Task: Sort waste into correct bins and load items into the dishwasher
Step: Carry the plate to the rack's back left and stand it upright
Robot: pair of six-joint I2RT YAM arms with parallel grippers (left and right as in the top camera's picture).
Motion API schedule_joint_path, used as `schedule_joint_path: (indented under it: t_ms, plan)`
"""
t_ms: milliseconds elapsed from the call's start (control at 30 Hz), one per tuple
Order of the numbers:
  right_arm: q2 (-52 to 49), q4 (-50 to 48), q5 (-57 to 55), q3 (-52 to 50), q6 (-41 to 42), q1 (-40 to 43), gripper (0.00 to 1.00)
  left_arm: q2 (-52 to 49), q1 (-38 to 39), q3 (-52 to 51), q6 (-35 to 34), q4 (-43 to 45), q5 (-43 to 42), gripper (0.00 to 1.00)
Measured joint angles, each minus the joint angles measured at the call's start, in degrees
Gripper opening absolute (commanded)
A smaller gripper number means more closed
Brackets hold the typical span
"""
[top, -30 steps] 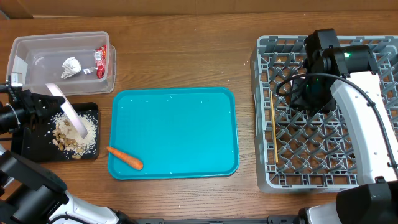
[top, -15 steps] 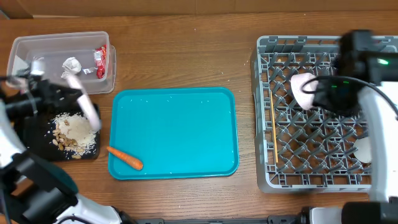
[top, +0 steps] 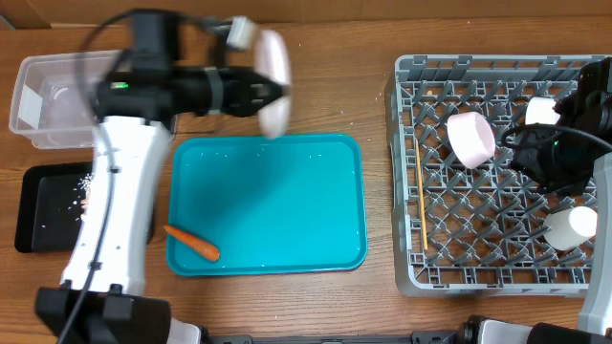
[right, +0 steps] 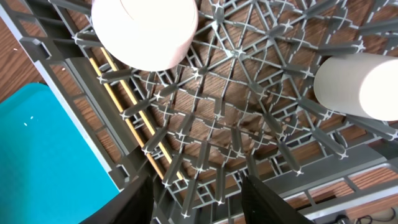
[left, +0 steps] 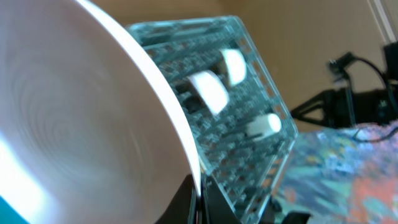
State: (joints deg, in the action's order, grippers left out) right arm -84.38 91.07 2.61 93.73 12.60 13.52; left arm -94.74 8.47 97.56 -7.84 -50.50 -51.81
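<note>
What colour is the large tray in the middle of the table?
The tray is teal, clearest in the overhead view.

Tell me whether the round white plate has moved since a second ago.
Yes. The round white plate, gripped by the left gripper, has travelled rightward from over the shallow black rectangular tray to above the far edge of the teal tray.

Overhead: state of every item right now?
Plate: held on edge by left gripper, airborne.
Right gripper: open, empty, over rack.
Bowl: in rack, tipped on its side.
Second dish: in rack.
Third dish: in rack.
Chopsticks: lying in rack.
Carrot: lying on teal tray.
Black tray: some rice, partly hidden.
Tub: partly hidden.
</note>
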Motion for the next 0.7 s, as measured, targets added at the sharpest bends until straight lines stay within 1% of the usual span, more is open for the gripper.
schedule_joint_path:
  t_ms: [100, 200, 267, 333, 533, 700]
  plan:
    - [0.0, 0.13, 0.04, 0.0, -0.2, 0.0, 0.49, -1.92, 7.34, 0.04, -6.19, 9.84, 0.63, 0.04]
    - [0.0, 1.27, -1.29, 0.0, 0.5, 0.28, 0.49, -4.76, 13.11, 0.04, -12.24, 20.2, 1.51, 0.04]
    - [0.0, 2.03, -3.15, 0.0, 1.75, 1.42, 0.48, -7.48, 17.62, -0.15, -17.68, 28.89, 2.86, 0.04]
    - [0.0, 2.56, -4.11, 0.0, 2.4, 2.62, 0.49, -9.51, 20.33, -0.11, -21.57, 35.12, 5.03, 0.04]
    - [0.0, 2.89, -5.51, 0.0, 3.28, 4.07, 0.49, -15.5, 27.02, -0.07, -33.77, 48.11, 11.72, 0.04]
    - [0.0, 2.91, -5.92, 0.0, 3.5, 4.09, 0.49, -21.66, 29.97, -0.07, -42.12, 56.33, 15.41, 0.04]
